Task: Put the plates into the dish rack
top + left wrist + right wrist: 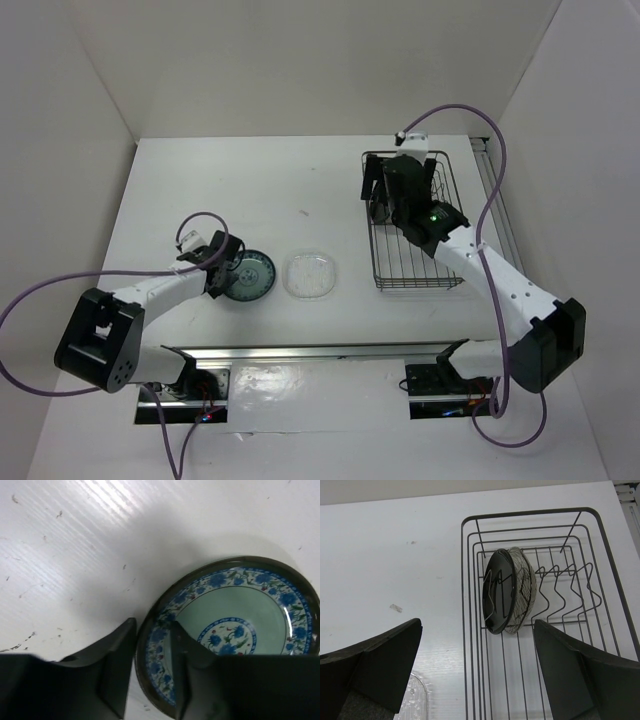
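The blue-green patterned plate (250, 277) lies on the table at the left and fills the lower right of the left wrist view (235, 610). My left gripper (228, 268) straddles its left rim, one finger outside and one inside (153, 630), pressed against it. The dish rack (378, 272) stands at the right. In the right wrist view the black plate (499, 590) and the white black-streaked plate (524, 587) stand upright in the rack's dividers (530, 512). My right gripper (400, 180) hangs open and empty above the rack (477, 630). The clear rounded-square plate (310, 275) lies flat mid-table.
White walls enclose the table on the left, back and right. A metal rail (300, 352) runs along the near edge between the arm bases. The clear plate's edge shows at the bottom left of the right wrist view (417, 700).
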Available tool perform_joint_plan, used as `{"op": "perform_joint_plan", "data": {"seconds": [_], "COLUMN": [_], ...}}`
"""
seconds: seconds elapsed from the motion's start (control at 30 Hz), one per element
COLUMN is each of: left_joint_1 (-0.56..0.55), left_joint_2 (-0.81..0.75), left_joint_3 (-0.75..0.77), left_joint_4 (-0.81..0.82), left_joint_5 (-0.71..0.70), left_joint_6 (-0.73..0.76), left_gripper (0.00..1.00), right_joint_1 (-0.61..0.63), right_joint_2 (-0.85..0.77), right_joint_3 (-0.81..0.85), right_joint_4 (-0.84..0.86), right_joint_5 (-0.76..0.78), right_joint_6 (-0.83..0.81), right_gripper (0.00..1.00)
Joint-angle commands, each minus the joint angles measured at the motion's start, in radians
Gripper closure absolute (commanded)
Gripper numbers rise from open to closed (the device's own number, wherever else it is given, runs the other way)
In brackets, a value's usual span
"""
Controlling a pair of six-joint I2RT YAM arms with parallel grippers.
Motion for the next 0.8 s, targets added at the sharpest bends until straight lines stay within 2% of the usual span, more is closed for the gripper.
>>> {"op": "perform_joint_plan", "data": {"seconds": [0.0,0.03,0.1,0.17,0.3,0.37,0.57,0.67,0.7,0.77], "left_joint_1": [0.003,0.003,0.003,0.003,0.012,0.012,0.012,0.012,0.012,0.012], "left_joint_2": [0.058,0.058,0.069,0.069,-0.003,-0.078,-0.334,-0.399,-0.433,-0.467], "left_joint_3": [-0.011,-0.011,-0.011,-0.02,-0.02,-0.029,-0.04,-0.04,-0.055,-0.084], "left_joint_4": [-0.028,-0.028,-0.054,-0.068,-0.13,-0.131,0.058,0.186,0.233,0.306], "left_joint_5": [0.057,0.057,0.057,0.057,0.005,-0.005,0.021,0.105,0.139,0.199], "left_joint_6": [-0.018,-0.018,-0.043,-0.043,-0.103,-0.08,0.161,0.305,0.357,0.438], "left_gripper": [0.59,0.63,0.85,1.0,1.0,1.0,1.0,1.0,1.0,1.0], "right_joint_1": [0.01,0.01,0.01,0.01,0.01,0.01,0.02,0.02,0.011,0.01], "right_joint_2": [-0.074,-0.087,-0.098,-0.098,-0.098,-0.098,-0.089,-0.089,-0.078,-0.052], "right_joint_3": [-0.019,-0.03,-0.03,-0.03,-0.03,-0.03,-0.052,-0.067,-0.067,-0.076], "right_joint_4": [0.067,0.067,0.078,0.078,0.087,0.087,0.105,0.166,0.167,0.196], "right_joint_5": [-0.004,-0.004,-0.004,-0.015,-0.024,-0.035,-0.096,-0.333,-0.478,-0.59], "right_joint_6": [-0.011,-0.011,-0.011,-0.011,-0.011,-0.011,-0.002,-0.067,-0.08,-0.089], "right_gripper": [0.0,0.0,0.0,0.0,0.0,0.0,0.0,0.0,0.0,0.0]}}
